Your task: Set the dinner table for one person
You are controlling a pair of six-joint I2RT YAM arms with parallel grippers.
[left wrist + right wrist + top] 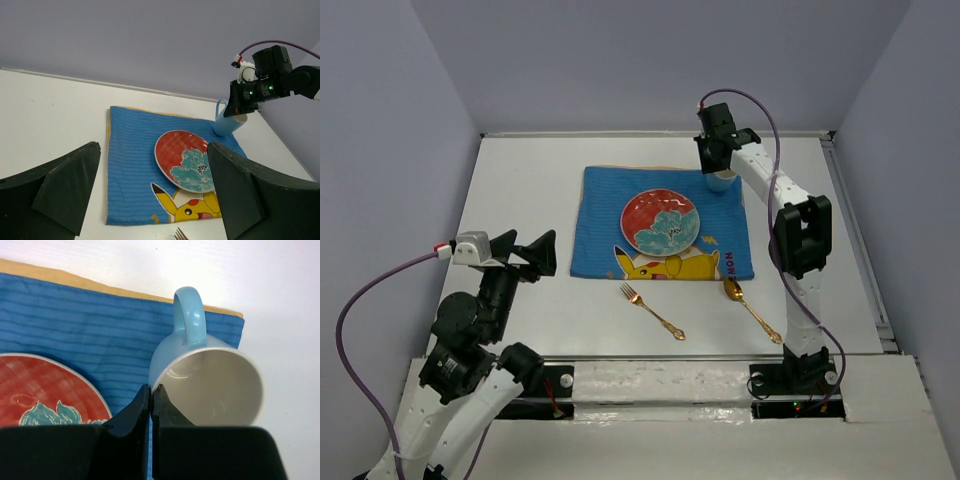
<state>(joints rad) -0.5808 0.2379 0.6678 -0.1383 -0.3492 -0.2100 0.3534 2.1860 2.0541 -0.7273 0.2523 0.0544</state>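
Closest to my wrist camera is my right gripper [151, 390]. Its two fingers are pressed almost together, and the wall of the pale blue mug [205, 375] appears to be pinched between them at the rim. The mug is tilted. I can look into its white inside, and its handle [190, 315] points away from me. It is over the far right corner of the blue cloth [75, 325], just beyond the red plate [45, 390]. I cannot tell if its bottom touches the cloth already.

The dinner table [520, 180] is the wide white top under everything. The cloth lies in its middle with the plate on it. The fork [652, 311] and the spoon [752, 308] lie on the bare table just in front of the cloth. My left gripper [528, 252] hangs wide open at the left side and holds nothing.

I judge the step in hand is to set the mug down, and the setting is nearly complete. To do it well, I should first bring the mug upright and then lower it slowly until the whole base sits flat. It should be near the plate but not touching it, and not half over the cloth's edge. I would open the fingers only when the mug stands by itself, and lift straight up so the inner finger does not pull on the rim.
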